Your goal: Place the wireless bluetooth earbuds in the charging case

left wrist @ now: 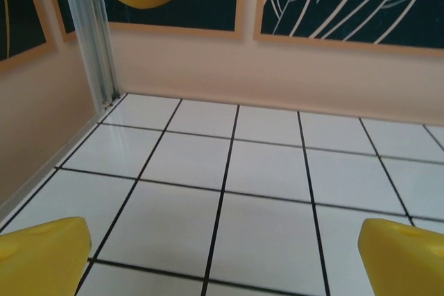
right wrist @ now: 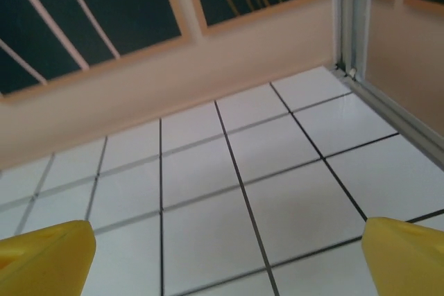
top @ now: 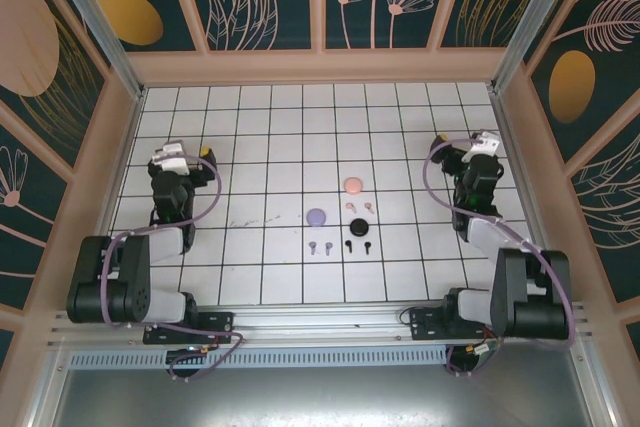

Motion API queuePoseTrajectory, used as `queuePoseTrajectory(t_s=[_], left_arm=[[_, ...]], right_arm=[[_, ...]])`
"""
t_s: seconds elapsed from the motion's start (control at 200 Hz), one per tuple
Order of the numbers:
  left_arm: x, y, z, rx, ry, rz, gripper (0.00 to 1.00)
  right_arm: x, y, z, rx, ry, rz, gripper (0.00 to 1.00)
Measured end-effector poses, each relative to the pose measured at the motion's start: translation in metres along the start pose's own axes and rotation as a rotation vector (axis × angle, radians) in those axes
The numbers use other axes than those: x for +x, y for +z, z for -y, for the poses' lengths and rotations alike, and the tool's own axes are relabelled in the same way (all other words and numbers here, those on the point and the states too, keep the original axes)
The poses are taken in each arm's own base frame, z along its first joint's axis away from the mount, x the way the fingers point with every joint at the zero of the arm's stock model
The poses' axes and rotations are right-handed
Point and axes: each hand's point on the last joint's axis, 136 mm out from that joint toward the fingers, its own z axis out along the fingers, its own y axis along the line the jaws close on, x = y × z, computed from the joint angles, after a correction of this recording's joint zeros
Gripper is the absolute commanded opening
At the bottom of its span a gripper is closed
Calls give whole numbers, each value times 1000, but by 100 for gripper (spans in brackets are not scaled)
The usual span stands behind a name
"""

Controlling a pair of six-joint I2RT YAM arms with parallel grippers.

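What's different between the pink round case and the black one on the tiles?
The pink case is pale, the black case dark. The pink case lies farther back, the black case nearer the front. Both are small round discs resting flat on the white tiles.

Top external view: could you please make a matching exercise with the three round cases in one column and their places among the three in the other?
Things:
1. pink case
2. lilac case
3. black case

Places among the three:
A. furthest left
B. lowest in the picture
C. highest in the picture

Pairs: 1-C, 2-A, 3-B
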Motion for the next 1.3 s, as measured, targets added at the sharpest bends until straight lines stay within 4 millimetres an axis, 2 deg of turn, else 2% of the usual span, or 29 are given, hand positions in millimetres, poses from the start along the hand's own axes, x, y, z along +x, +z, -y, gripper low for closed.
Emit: queuePoseTrajectory(t_s=[0.13, 0.29, 0.425, 0.546, 0.711, 0.846, 0.981, 1.161, 1.301], left_arm=[[-25, 0, 1, -8, -32, 8, 99], [-49, -2, 4, -1, -123, 1, 99], [-74, -3, 10, 23, -252, -2, 99], [-85, -1, 21, 73, -380, -31, 99], [-73, -3, 38, 149, -495, -122, 99], [-62, -7, 54, 203, -545, -190, 99], [-57, -11, 76, 266, -565, -246, 99], [-58, -7, 112, 347, -574, -299, 99], [-43, -3, 129, 360, -578, -352, 99]], right_arm=[[-8, 1, -3, 22, 82, -61, 99], [16, -2, -18, -36, 108, -213, 98], [32, -5, -48, -107, 86, -331, 95], [43, -3, -89, -190, 26, -416, 90], [70, -2, -144, -273, -88, -559, 86], [100, 0, -171, -284, -184, -676, 85], [123, 1, -182, -273, -247, -769, 84], [137, -6, -190, -258, -299, -832, 84], [150, -17, -202, -258, -357, -871, 84]])
